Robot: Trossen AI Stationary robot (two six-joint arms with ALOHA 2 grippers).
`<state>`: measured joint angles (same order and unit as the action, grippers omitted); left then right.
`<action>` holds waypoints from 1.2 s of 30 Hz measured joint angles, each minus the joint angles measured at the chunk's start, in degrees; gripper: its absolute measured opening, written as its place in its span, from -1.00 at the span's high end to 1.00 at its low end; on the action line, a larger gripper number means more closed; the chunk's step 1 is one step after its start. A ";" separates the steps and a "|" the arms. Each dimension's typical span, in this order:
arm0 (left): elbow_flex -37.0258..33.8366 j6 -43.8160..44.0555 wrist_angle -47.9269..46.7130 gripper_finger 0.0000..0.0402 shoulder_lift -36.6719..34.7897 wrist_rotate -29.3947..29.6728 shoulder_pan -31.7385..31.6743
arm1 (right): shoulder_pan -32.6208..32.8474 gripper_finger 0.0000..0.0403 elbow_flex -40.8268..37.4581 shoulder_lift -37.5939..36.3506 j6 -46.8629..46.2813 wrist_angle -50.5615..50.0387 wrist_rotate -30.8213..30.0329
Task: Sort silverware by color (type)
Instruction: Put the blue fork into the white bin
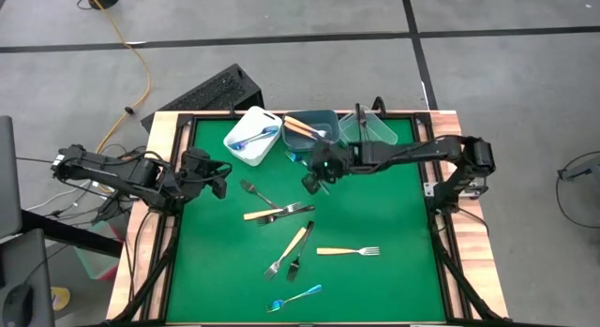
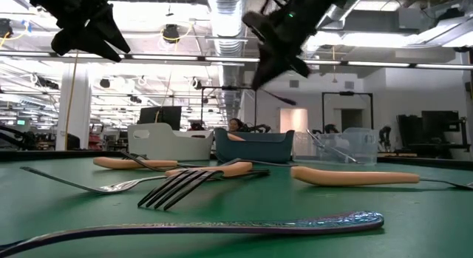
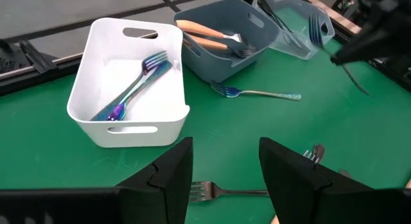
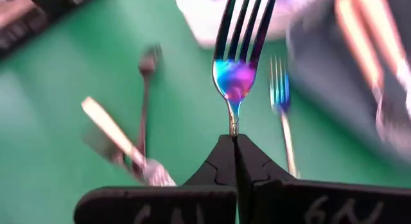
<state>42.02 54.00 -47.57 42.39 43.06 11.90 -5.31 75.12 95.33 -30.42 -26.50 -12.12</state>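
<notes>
the right hand is clamped tight on the thin neck of an iridescent blue-purple fork, holding it up in the air near the top centre of the high view, just in front of the grey-blue bin that holds orange-handled forks. the left hand hangs released with its fingers apart at the left edge of the green surface, close to the white bin with two blue forks inside. more forks lie scattered over the middle of the surface, among them an orange-handled fork at centre right and a blue fork near the lower edge, while the clear bin sits at the top right.
</notes>
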 joint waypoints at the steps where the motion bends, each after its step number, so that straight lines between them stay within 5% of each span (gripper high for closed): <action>1: 0.00 0.18 0.00 0.19 0.00 0.22 0.00 | -0.50 1.00 0.58 0.00 1.77 1.41 0.00; 12: 0.00 0.47 0.00 0.19 -0.02 0.27 0.00 | -6.34 1.00 13.60 4.05 32.42 3.67 1.62; 24: 0.00 1.31 -0.48 0.19 0.00 0.84 0.00 | -12.22 1.00 42.29 21.94 44.91 -5.18 10.44; 36: 0.00 2.79 -0.79 0.19 -0.01 0.88 0.02 | -15.94 1.00 57.64 36.89 50.04 -6.27 21.87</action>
<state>42.02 56.79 -48.36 42.38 43.94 11.92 -21.25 132.76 132.22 19.62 -32.77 9.75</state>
